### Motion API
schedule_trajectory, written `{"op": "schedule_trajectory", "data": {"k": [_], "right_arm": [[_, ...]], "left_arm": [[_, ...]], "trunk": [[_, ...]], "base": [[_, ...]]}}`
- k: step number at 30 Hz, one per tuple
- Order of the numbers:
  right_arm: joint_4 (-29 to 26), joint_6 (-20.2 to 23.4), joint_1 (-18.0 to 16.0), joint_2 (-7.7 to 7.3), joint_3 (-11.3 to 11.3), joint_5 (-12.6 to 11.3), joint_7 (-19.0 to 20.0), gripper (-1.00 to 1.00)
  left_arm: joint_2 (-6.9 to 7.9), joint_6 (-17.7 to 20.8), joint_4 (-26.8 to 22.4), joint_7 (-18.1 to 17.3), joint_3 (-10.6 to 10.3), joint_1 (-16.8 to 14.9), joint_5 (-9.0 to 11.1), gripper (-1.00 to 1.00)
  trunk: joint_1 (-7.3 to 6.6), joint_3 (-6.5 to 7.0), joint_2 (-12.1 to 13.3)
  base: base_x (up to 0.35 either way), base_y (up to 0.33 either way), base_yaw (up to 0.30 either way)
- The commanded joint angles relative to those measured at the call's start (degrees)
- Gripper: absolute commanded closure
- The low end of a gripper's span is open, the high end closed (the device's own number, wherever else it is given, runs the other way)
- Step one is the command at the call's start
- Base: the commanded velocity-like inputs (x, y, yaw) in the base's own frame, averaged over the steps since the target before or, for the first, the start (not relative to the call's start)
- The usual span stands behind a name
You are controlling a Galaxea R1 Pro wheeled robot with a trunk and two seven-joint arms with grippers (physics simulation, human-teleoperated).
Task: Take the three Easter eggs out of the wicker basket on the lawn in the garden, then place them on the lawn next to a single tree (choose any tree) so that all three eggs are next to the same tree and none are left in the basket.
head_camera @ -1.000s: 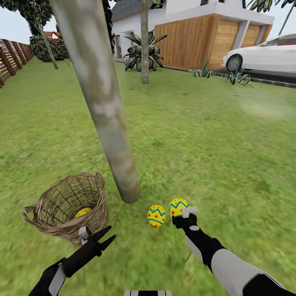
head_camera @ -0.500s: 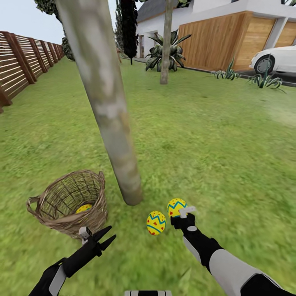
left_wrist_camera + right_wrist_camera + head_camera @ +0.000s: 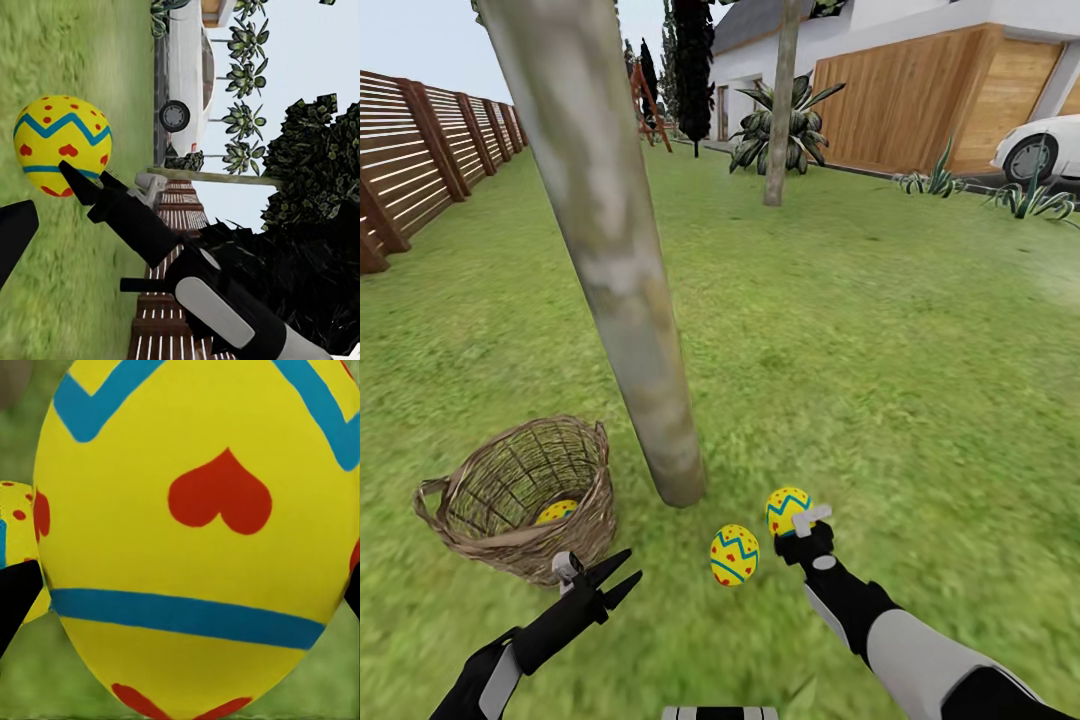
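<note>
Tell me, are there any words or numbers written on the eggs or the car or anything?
No words, letters or numbers can be read anywhere.
Egg in the right claw: blue zigzag, blue band and red hearts, no writing.
Egg on the grass: the same pattern, no writing.
Car: no plate or badge can be read.
Basket, tree, fence and garage wall: plain.

One yellow zigzag egg (image 3: 788, 508) sits between the right gripper's (image 3: 801, 522) fingers, just above the lawn (image 3: 880, 330). Second egg (image 3: 734, 554) lies on grass just left of that gripper, near the tree (image 3: 622, 280) base. Third egg (image 3: 555, 512) is inside the wicker basket (image 3: 520, 500), just ahead of the left gripper (image 3: 610, 580).
</note>
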Motion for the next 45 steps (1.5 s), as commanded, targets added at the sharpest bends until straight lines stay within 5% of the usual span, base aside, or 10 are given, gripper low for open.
{"op": "schedule_trajectory", "data": {"k": [1, 6, 12, 18, 21, 23, 27, 31, 35, 45], "right_arm": [[0.37, -0.08, -0.04, 0.18, 0.49, -0.56, -0.31, 1.00], [0.69, -0.09, -0.04, 0.33, 0.49, -0.59, -0.31, 1.00], [0.70, 0.05, -0.24, 0.33, 0.40, -0.61, -0.31, 1.00], [0.78, 0.67, -0.88, 0.33, 0.40, -0.79, -0.43, 1.00], [0.79, 0.68, -0.97, 0.38, 0.42, -0.72, -0.48, 1.00], [0.81, 0.73, -1.01, 0.79, 0.54, -0.51, -0.48, 1.00], [4.18, 0.63, -1.08, 1.91, 1.07, 7.51, -0.41, 1.00], [4.93, 0.44, -1.10, 2.43, 1.07, 9.18, -0.40, 1.00], [4.70, 0.03, -1.10, 2.04, 0.90, 8.96, -0.43, 1.00], [3.93, -0.15, -1.27, 2.39, 0.65, 8.82, -0.48, 1.00]], "left_arm": [[0.00, 0.60, 0.00, -0.15, 0.02, -0.02, 0.03, -1.00], [-0.05, 0.60, 0.00, -0.15, 0.01, -0.02, 0.01, -1.00], [-3.28, 0.73, -0.18, -0.17, -0.68, -0.02, -0.05, -1.00], [-7.10, 2.02, -7.09, 0.52, -5.28, -0.11, 0.54, -1.00], [-7.40, 2.93, -11.40, 0.47, -5.46, -0.11, 1.36, -1.00], [-8.00, 4.12, -13.82, 0.47, -5.53, -0.11, 4.46, -1.00], [-8.00, 5.04, -18.13, 0.39, -6.07, -0.11, 9.59, -1.00], [-8.18, 5.15, -18.46, 0.36, -6.20, -0.11, 10.00, -1.00], [-8.44, 5.17, -18.31, 0.36, -9.52, -0.11, 10.11, -1.00], [-8.50, 4.91, -17.94, 0.51, -9.98, -0.11, 12.47, -1.00]], "trunk": [[-0.01, -0.04, -0.02], [0.43, -0.40, -0.82], [1.75, -1.48, -3.23], [2.85, -2.60, -5.20], [2.92, -3.27, -5.24], [2.97, -3.71, -5.26], [3.08, -4.60, -5.32], [3.18, -5.48, -5.37], [3.28, -6.37, -5.42], [3.34, -6.81, -5.45]], "base": [[0.000, 0.000, 0.000], [0.000, 0.000, 0.000], [0.000, 0.000, 0.000], [0.000, 0.000, 0.000], [0.000, 0.000, 0.000], [0.000, 0.000, 0.000], [0.000, 0.000, 0.000], [0.000, 0.000, 0.000], [0.000, 0.000, 0.000], [0.107, 0.000, 0.000]]}}
